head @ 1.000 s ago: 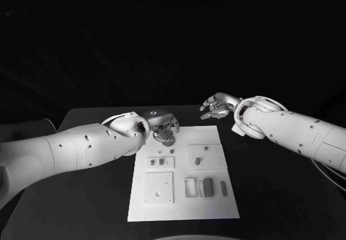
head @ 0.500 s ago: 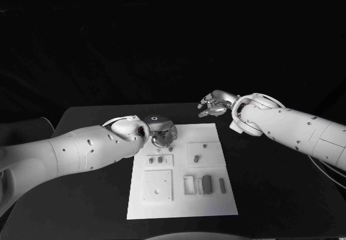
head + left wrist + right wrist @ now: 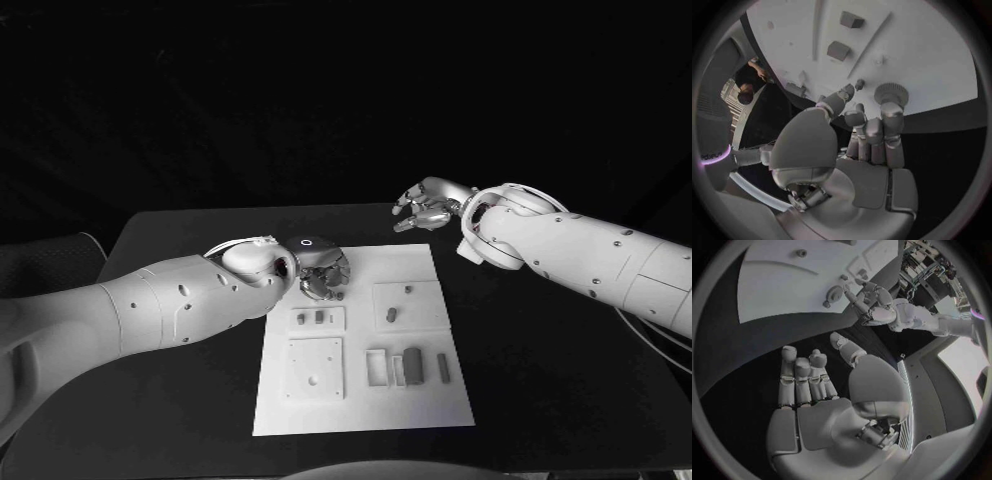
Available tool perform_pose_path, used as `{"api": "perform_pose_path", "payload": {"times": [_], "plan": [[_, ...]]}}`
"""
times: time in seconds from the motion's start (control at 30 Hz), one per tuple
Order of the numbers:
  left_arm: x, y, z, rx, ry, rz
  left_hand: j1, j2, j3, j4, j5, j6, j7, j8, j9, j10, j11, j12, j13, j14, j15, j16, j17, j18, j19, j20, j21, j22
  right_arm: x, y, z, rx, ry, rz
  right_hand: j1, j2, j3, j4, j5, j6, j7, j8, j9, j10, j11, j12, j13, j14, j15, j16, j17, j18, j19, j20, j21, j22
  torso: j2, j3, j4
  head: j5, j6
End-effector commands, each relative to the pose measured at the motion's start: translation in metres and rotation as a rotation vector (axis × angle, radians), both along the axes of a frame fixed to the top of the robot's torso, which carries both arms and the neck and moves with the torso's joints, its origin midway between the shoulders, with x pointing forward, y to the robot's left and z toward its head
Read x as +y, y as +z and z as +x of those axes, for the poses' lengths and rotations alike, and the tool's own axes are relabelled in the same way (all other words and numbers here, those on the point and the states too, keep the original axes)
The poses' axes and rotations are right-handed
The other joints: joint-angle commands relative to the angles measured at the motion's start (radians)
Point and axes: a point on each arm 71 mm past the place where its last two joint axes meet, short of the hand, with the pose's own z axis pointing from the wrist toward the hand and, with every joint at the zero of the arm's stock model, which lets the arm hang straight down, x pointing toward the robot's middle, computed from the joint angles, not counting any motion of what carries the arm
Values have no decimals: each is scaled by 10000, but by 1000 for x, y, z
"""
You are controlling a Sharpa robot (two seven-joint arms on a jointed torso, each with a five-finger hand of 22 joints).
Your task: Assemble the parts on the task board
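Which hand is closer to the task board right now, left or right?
Left. The left hand is over the task board at its far left corner; the right hand hovers beyond the board's far edge, over the black table.

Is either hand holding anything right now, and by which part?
Left hand touches a small round knurled part with its fingertips at the board's far edge; a firm grip cannot be told. Right hand holds nothing.

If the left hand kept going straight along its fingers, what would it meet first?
Most likely the round knurled part at the fingertips of the left hand, lying on the task board; whether they already touch is unclear.
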Motion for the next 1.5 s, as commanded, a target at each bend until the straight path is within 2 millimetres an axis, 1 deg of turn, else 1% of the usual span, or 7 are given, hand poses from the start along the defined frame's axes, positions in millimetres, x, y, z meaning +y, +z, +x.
{"api": "perform_pose_path", "payload": {"times": [0.03,0.17,0.5,0.73,1.17,1.4,1.5], "plan": [[-1,-2,-1,-64,-193,89,-5,88,14,22,32,322,319,-31,-21,-63,142,-13,17,-7,44,11,10,965,-9,94,57,200,0,1,-1,-44,84,19,-73,48,13,52,55,-5,81,25,-13,-73,-5,40,-12,16,-82,41,-13,81,43,-59,-30,39,2,16,-8,-15,-13],[1,-4,0,-28,-157,147,16,129,34,12,41,391,333,-8,-38,-59,155,-20,21,-2,56,6,13,980,-14,104,66,198,0,1,-1,-45,73,17,-74,47,13,54,55,-4,81,26,-13,-73,-5,41,-13,17,-82,42,-14,81,45,-59,-29,39,-6,17,6,-32,-31],[-2,-12,-2,-34,-136,150,45,233,91,-16,56,780,396,139,-67,-35,215,-40,35,17,113,2,30,1029,-21,158,110,198,2,1,-3,-43,149,41,-76,44,13,58,56,-3,80,27,-15,-72,-6,44,-16,19,-82,44,-15,81,46,-61,-29,39,-6,18,-8,-42,-59],[-1,-18,-2,-119,23,170,35,299,119,0,87,796,412,126,-97,-27,231,-45,37,27,129,1,32,1041,-16,175,122,194,3,2,-3,-54,167,49,-79,41,12,62,56,-2,80,28,-15,-71,-6,46,-18,20,-83,46,-16,81,48,-62,-28,39,-3,18,-8,-70,-72],[-2,-19,-1,-217,80,107,-13,460,152,39,90,827,423,105,-153,-22,243,-62,37,38,142,-12,31,1062,-17,201,140,189,4,2,-3,-61,191,54,-81,37,13,68,57,0,79,30,-17,-70,-7,49,-21,22,-83,47,-18,81,50,-64,-28,39,-16,22,12,-94,-103],[0,-19,0,-268,180,112,-25,483,153,40,92,812,428,89,-171,-20,246,-65,37,41,145,-15,31,1068,-18,205,143,188,3,2,-3,-63,180,51,-82,36,14,71,58,1,79,31,-18,-70,-7,50,-23,22,-83,48,-19,81,51,-65,-27,39,-27,25,0,-99,-108],[2,-19,1,-248,268,171,-17,445,149,4,93,760,440,48,-205,-12,257,-69,37,47,153,-18,32,1081,-18,209,150,187,3,2,-3,-62,178,50,-83,36,14,73,58,2,79,32,-18,-70,-7,51,-24,23,-83,49,-19,81,52,-65,-27,39,-25,22,7,-107,-113]]}}
